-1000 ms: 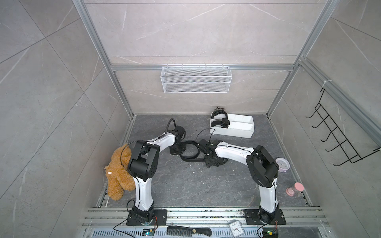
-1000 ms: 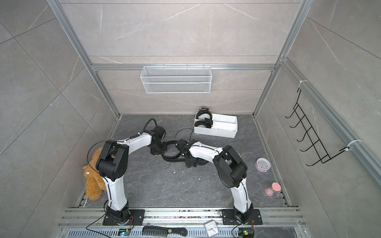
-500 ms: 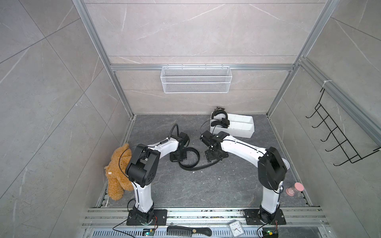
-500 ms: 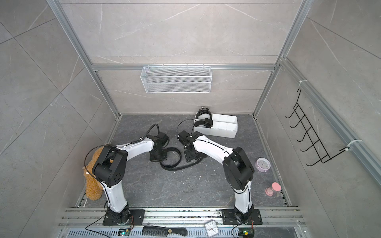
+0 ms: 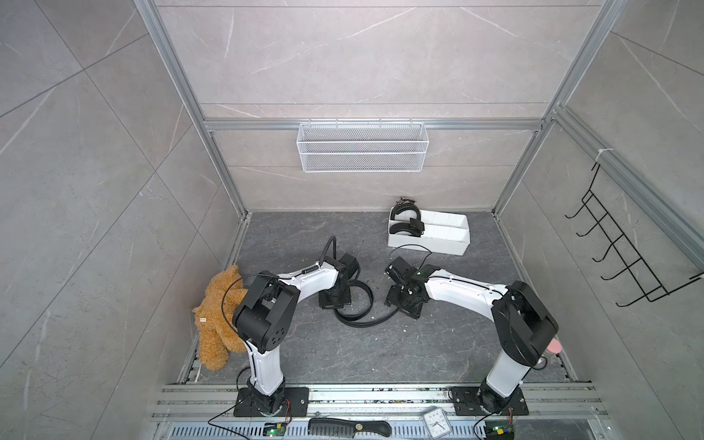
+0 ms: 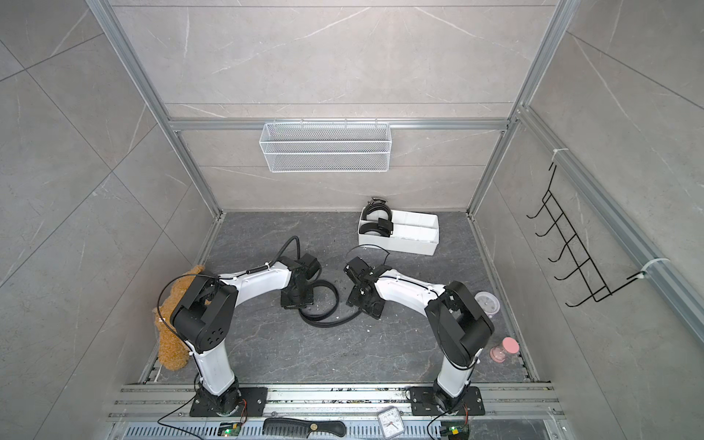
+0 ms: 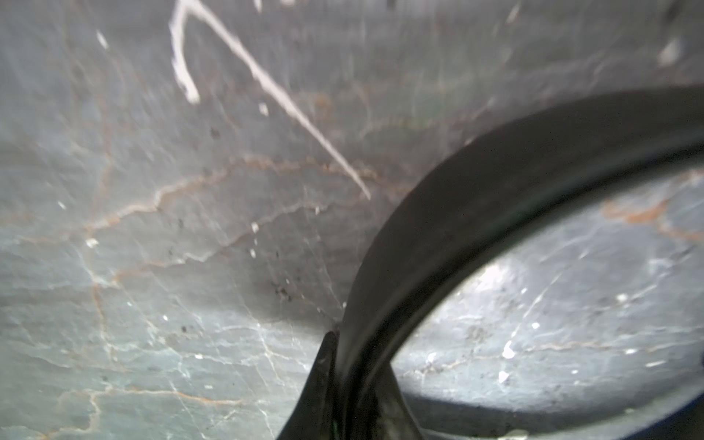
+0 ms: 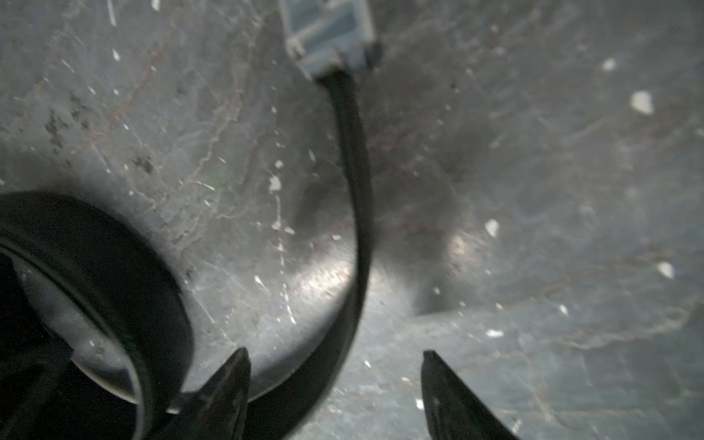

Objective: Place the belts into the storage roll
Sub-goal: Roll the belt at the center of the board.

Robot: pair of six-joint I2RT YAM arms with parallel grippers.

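Left tool [image 7: 356,396] is clenched on the loose belt [image 5: 358,324]. The left wrist view shows the strap's edge pinched between its fingers, and the rest sweeps off as a loop standing on edge on the grey bench [image 5: 343,362]. Right tool [image 8: 335,358] hangs released, jaws spread. The strap's tail runs between them, close to one finger, and on to the silvery buckle [image 8: 327,38]. Only the right wrist view shows that buckle; from above the tool covers it.

Near the back wall sits the white tray [image 5: 430,247]. A coiled belt [image 5: 407,210] is in its rear compartment and a second coiled belt [image 5: 400,229] in the front one, both at the end toward the left arm's side. The wrist of the right arm [image 5: 464,293] lies between loose belt and tray. A teddy bear [image 5: 219,316] slumps beside the left arm [image 5: 304,282]. A comb [image 5: 348,430] and a small clock [image 5: 436,421] lie on the front rail. In a top view, a pink sand timer [image 6: 504,348] and a round lilac clock stand beside the right arm's elbow.
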